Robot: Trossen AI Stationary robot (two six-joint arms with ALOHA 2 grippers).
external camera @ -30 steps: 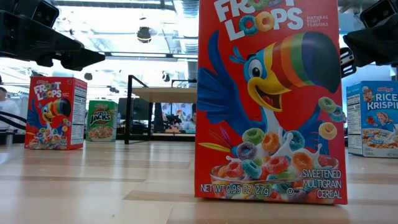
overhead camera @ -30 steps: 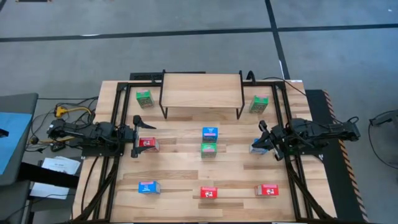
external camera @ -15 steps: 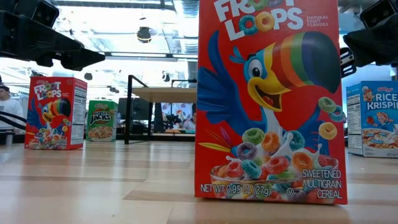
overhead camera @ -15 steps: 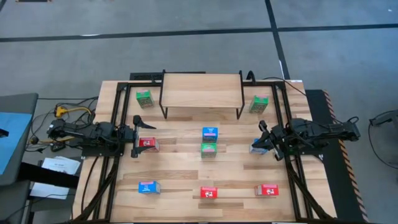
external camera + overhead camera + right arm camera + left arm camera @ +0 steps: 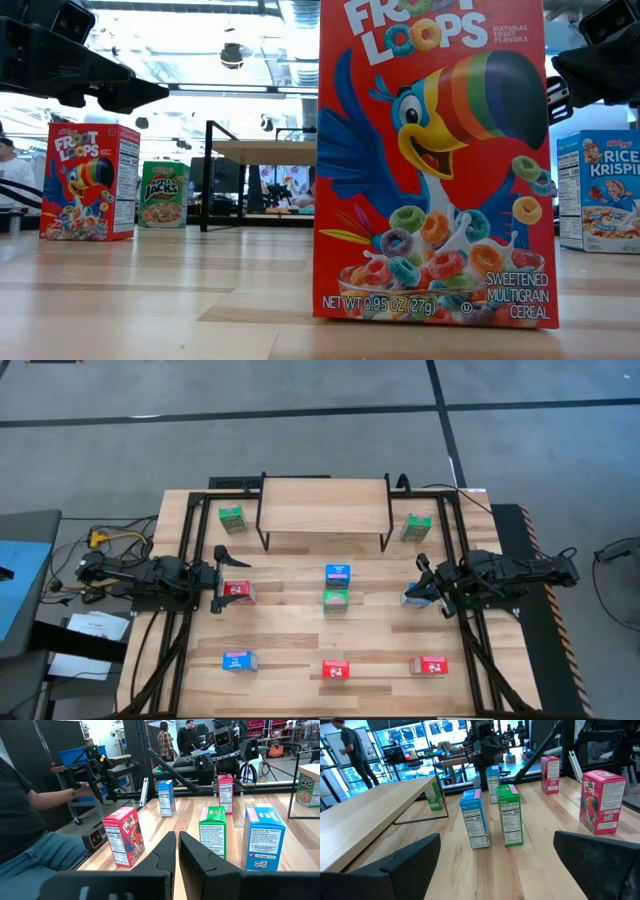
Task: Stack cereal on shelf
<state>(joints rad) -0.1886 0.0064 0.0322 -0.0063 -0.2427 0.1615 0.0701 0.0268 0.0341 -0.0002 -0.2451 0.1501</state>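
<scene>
Small cereal boxes stand upright across the slatted table. Green ones (image 5: 232, 517) (image 5: 416, 527) flank the shelf (image 5: 325, 505), a light-wood board on black legs at the far middle. A blue box (image 5: 337, 574) and a green box (image 5: 335, 600) stand at the centre. My left gripper (image 5: 222, 577) hovers open at the left, level, with a red box (image 5: 237, 591) beside its near finger. At the right my right gripper (image 5: 177, 852) is shut on nothing, level, with a blue box (image 5: 413, 598) just below it.
Along the near edge stand a blue box (image 5: 239, 660) and two red boxes (image 5: 336, 670) (image 5: 430, 665). Black frame rails (image 5: 185, 530) run along both table sides. A person (image 5: 30, 820) sits beyond the near side, hand on another arm rig (image 5: 95, 775). Bare wood lies between the boxes.
</scene>
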